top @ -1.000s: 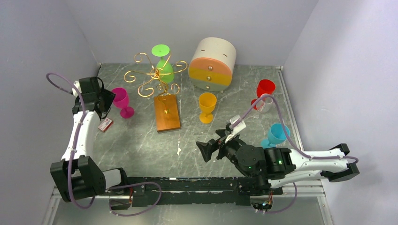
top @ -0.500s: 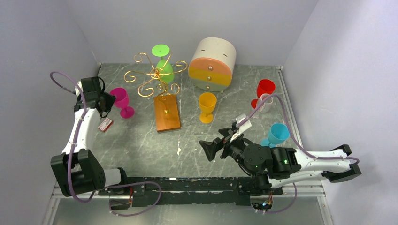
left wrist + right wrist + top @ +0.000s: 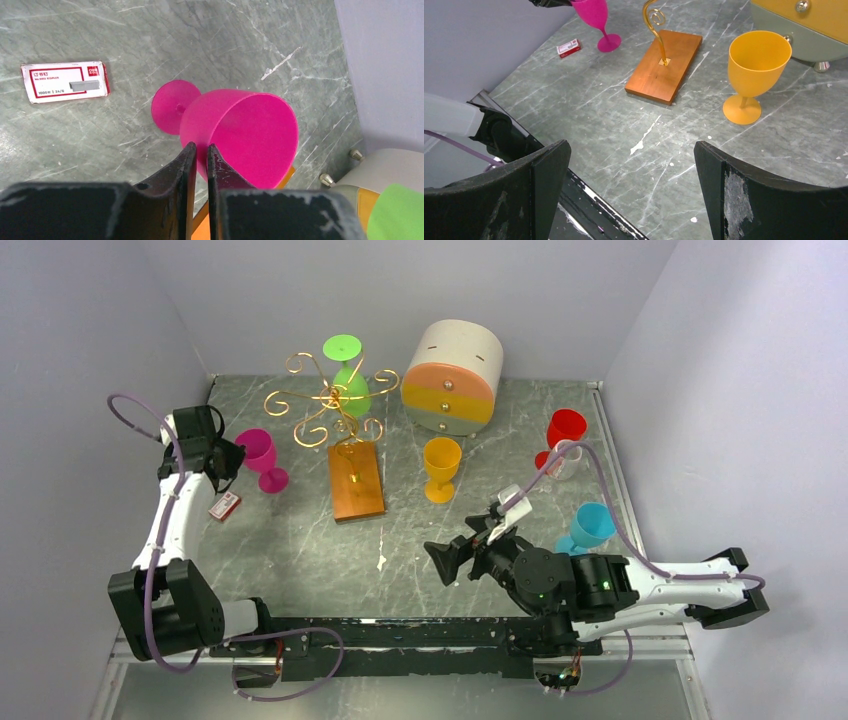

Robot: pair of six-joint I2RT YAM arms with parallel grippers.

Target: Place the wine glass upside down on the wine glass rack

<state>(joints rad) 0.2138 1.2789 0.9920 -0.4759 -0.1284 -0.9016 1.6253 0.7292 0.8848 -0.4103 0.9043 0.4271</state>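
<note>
A pink wine glass (image 3: 262,455) stands at the far left of the table, its foot on the surface; it also shows in the left wrist view (image 3: 240,130) and the right wrist view (image 3: 594,12). My left gripper (image 3: 232,455) is shut on its rim, the cup wall pinched between the jaws (image 3: 200,147). The wine glass rack (image 3: 330,400), a gold wire tree on a brown wooden base (image 3: 356,480), stands just right of the glass. A green glass (image 3: 348,375) hangs upside down on it. My right gripper (image 3: 440,562) is open and empty near the front (image 3: 631,145).
A round cream drawer box (image 3: 452,375) stands at the back. A yellow glass (image 3: 441,468) is at the centre, a red glass (image 3: 565,430) and a blue glass (image 3: 590,525) at the right. A small red and white staple box (image 3: 224,505) lies near the left arm.
My left gripper has shifted slightly and the pink glass has edged a little to the right. My right arm has drawn back slightly toward the front right.
</note>
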